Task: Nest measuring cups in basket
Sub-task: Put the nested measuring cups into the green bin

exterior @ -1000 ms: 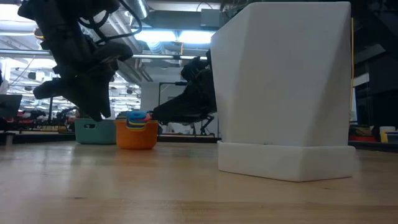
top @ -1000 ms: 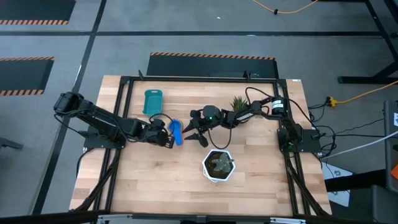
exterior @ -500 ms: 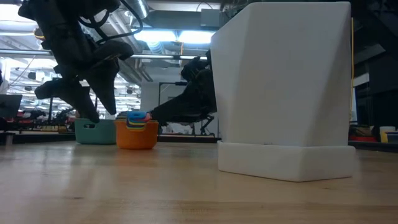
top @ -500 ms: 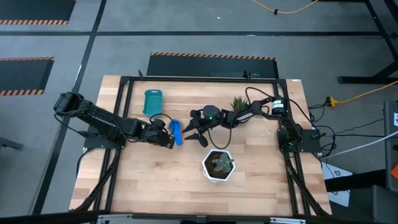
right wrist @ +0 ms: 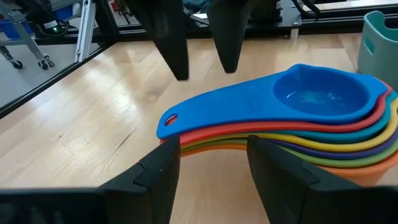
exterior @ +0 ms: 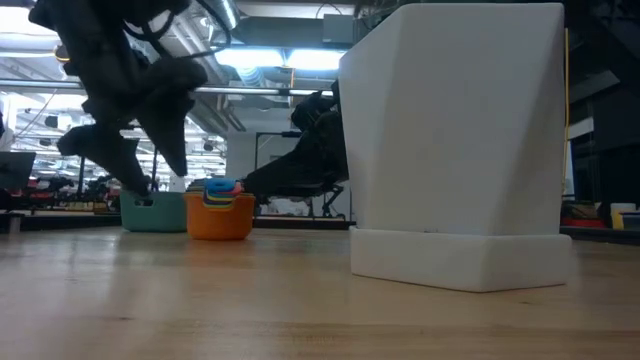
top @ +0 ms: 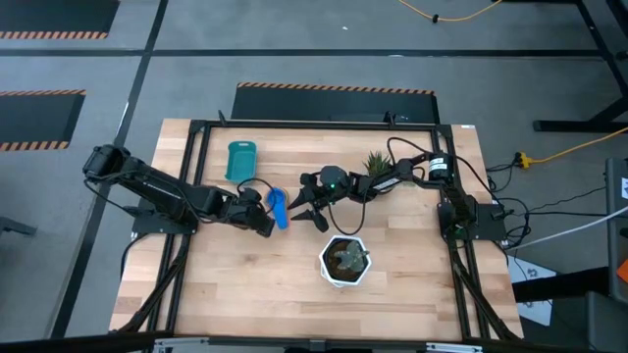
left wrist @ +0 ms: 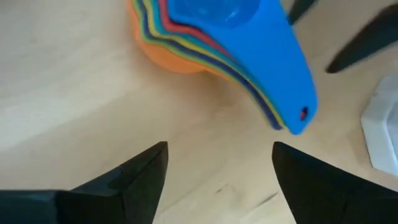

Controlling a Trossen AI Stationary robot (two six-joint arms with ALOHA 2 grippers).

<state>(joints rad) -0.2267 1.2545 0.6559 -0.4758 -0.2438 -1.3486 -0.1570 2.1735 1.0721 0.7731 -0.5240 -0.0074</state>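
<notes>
1. A white hexagonal plant pot [top: 344,260] sits low-centre on the wooden table [top: 392,294].
2. A small spiky green plant [top: 376,160] lies upper right of centre.

One stack of nested measuring cups [right wrist: 311,124], one teal basket [top: 240,160], one white plant pot [top: 344,260], two grippers.

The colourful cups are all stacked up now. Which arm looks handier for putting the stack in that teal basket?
Probably the left: its fingers are open beside the stack of cups, on the basket's side. The right gripper faces the stack from the far side.
</notes>
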